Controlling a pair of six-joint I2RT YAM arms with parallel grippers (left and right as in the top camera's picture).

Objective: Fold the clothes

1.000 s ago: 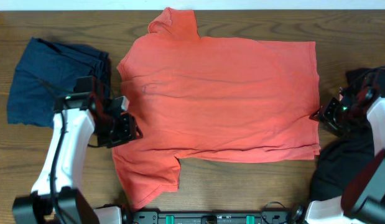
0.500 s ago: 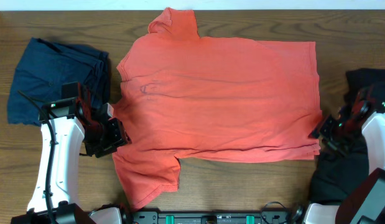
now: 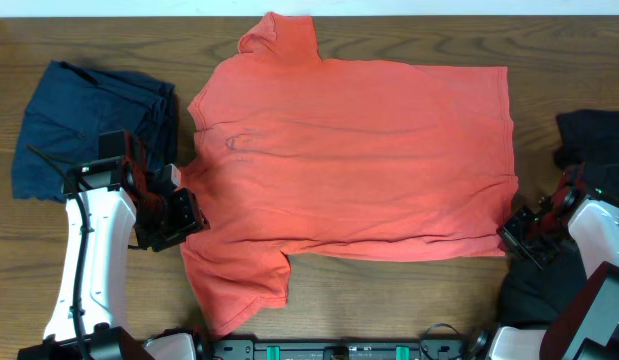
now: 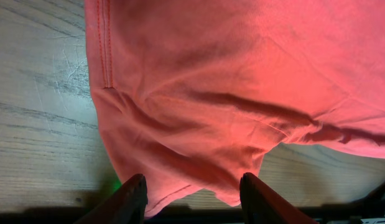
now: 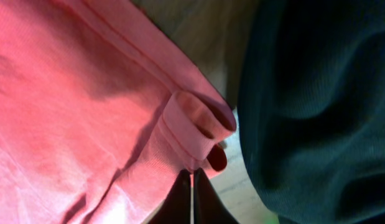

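An orange-red T-shirt (image 3: 359, 150) lies spread flat on the wooden table, hem to the right and sleeves at the back and front left. My left gripper (image 3: 179, 215) is at the shirt's left edge above the front sleeve. In the left wrist view its jaws (image 4: 195, 196) are open, with nothing between them. My right gripper (image 3: 524, 235) is at the shirt's front right hem corner. In the right wrist view its fingers (image 5: 192, 186) are shut on the bunched hem (image 5: 186, 134).
A navy blue garment (image 3: 84, 125) lies crumpled at the left, just behind my left arm. A dark garment (image 3: 594, 135) lies at the right edge and also shows in the right wrist view (image 5: 316, 93), right beside the hem. The table's front edge is close to both arms.
My left gripper has drawn left and forward to the shirt's edge. My right gripper has moved forward along the hem to the front right corner. The shirt has stayed flat.
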